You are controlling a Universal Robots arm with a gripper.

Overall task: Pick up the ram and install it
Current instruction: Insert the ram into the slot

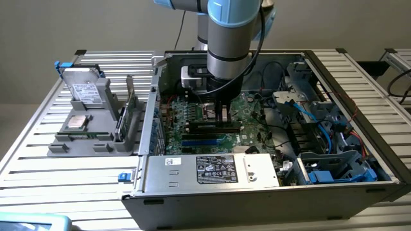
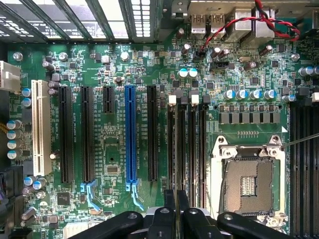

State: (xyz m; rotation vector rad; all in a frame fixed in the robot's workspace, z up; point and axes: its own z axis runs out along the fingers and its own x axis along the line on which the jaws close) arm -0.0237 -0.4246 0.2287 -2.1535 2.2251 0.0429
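My gripper (image 1: 222,117) reaches down into the open computer case (image 1: 359,159), right over the black memory slots (image 1: 212,128) of the green motherboard (image 1: 253,118). In the wrist view the two fingers (image 2: 169,211) stand close together, shut on the ram (image 2: 177,164). It shows edge-on as a thin dark strip running along one of the memory slots (image 2: 192,144). The ram (image 1: 207,125) sits low at the slot, beside the empty processor socket (image 2: 246,181). I cannot tell whether its end clips are latched.
Blue and black expansion slots (image 2: 130,134) lie beside the memory slots. A power supply (image 1: 212,169) and cables (image 1: 301,108) crowd the case. On the exterior view's left, a grey holder (image 1: 83,139) carries a silver hard drive (image 1: 83,89), a processor (image 1: 77,121) and a green card (image 1: 130,108).
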